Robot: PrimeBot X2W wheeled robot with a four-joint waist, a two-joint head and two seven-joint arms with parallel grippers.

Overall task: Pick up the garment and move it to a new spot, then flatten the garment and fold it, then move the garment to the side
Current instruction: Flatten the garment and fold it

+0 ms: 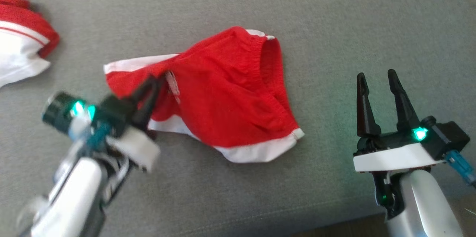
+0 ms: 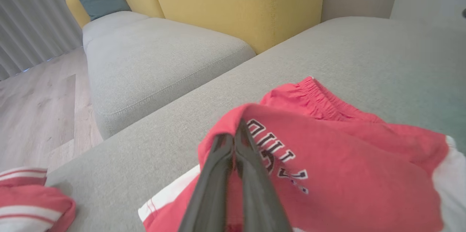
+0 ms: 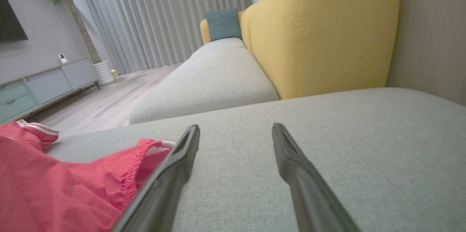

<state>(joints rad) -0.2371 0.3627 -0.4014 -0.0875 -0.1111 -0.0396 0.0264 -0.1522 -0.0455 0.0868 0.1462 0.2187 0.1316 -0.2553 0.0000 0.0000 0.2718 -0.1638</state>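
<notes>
On the grey sofa seat [image 1: 334, 25], near the middle: red shorts [image 1: 230, 92] with white edges, crumpled, not flat. Stretchy waistband at the far right side, white hems along the near edge and the far left edge. Black and white letters on the cloth in the left wrist view, too bent to read.

Left tool [image 1: 154, 82] at the left side of the shorts, blurry in the head view. Its 2 dark fingers pressed together, pinching a fold of the red cloth right by the letters. In the left wrist view, the left tool [image 2: 235, 133] closed tight on that fold, cloth bunched into a little ridge at the tips.

Right tool [image 1: 376, 77] off to the right of the shorts, not touching them. Its 2 fingers spread apart, bare grey seat between them. In the right wrist view, the right tool [image 3: 236, 130] wide apart, the waistband just beside the finger on that view's left.

Far left on the seat, well apart from the shorts: another red and white piece of clothing [image 1: 22, 39], bunched up. Behind the seat: yellow backrest [image 3: 320, 31] and blue cushion [image 3: 222, 24]. Past the sofa: wood floor [image 2: 32, 115] and grey curtains [image 3: 164, 17].
</notes>
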